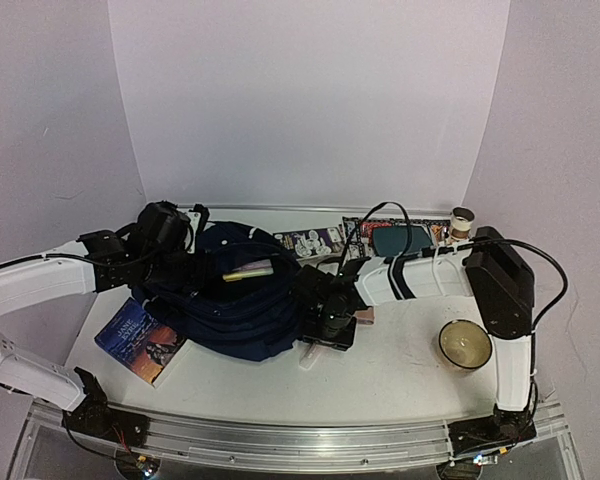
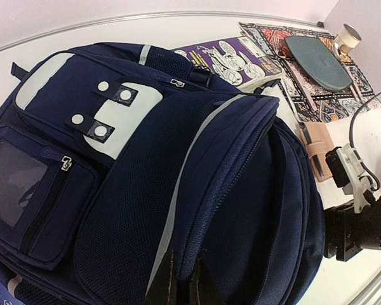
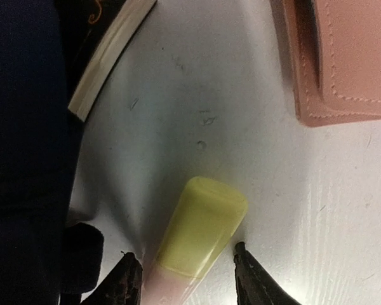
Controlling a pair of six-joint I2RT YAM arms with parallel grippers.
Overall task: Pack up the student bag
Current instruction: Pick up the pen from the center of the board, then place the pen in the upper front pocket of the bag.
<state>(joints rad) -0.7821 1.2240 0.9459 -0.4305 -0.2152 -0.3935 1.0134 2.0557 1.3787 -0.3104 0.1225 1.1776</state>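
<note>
Navy fabric dominates: the student bag (image 1: pixel 230 300) lies slumped on the left-centre of the white bench (image 1: pixel 400 380), its top edge raised. The left jaws are closed tight and appear to pinch a fold of the bag's rim, probably to hold the mouth up so things can go in. A yellow pen-like item (image 1: pixel 248 270) pokes from that opening.

The right jaws stand about half apart, pointing down, one tip on each side of a yellow-capped marker (image 3: pixel 200 235) lying flat on the bench just right of the bag. They straddle it and seem not yet to grip it. A pink leather case (image 3: pixel 343 57) lies near.

Further off are a paperback (image 1: pixel 140 340) partly under the bag, a bowl (image 1: pixel 465 343) and a patterned mat (image 1: pixel 355 228) at the back.

The bench surface is smooth white, faintly scuffed, with a metal rail (image 1: pixel 300 435) along its near edge. Plain pale lilac walls (image 1: pixel 310 100) close it in on three sides.
</note>
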